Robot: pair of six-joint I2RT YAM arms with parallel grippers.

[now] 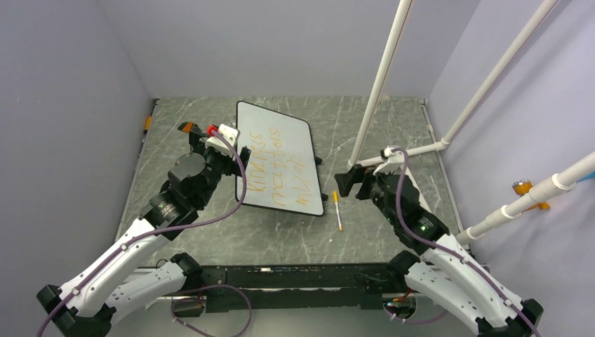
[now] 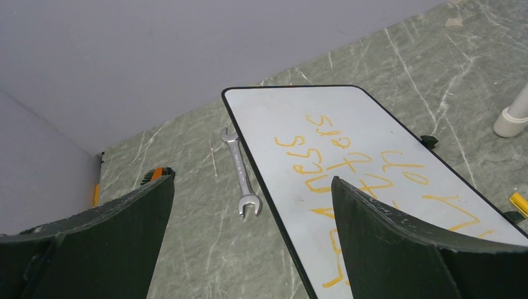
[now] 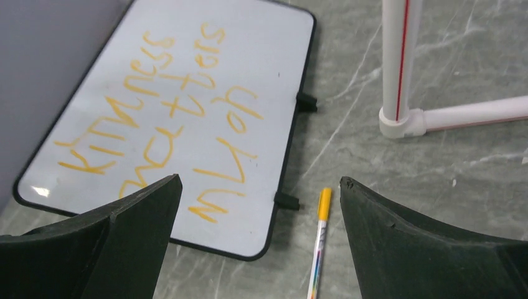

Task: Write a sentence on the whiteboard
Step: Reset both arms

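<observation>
Most of the job looks finished. The left gripper (image 2: pixel 252 187) hangs wide open and empty at the whiteboard's 9 o'clock side, where a wrench (image 2: pixel 240 171) lies just beside the frame. The whiteboard (image 3: pixel 274 37) lies flat mid-table, and the sentence (image 3: pixel 162 118) fills it in three orange lines, the last hard to read. At the board's 4 o'clock corner the marker (image 3: pixel 320 240) lies loose on the table. The right gripper (image 3: pixel 260 179) hovers near it, jaws spread, holding nothing. Probably only pulling back remains.

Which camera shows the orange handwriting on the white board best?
The right wrist view: the orange-yellow handwriting appears large, nearly whole. The top view shows it small; the left wrist view, partly hidden by a finger.
</observation>
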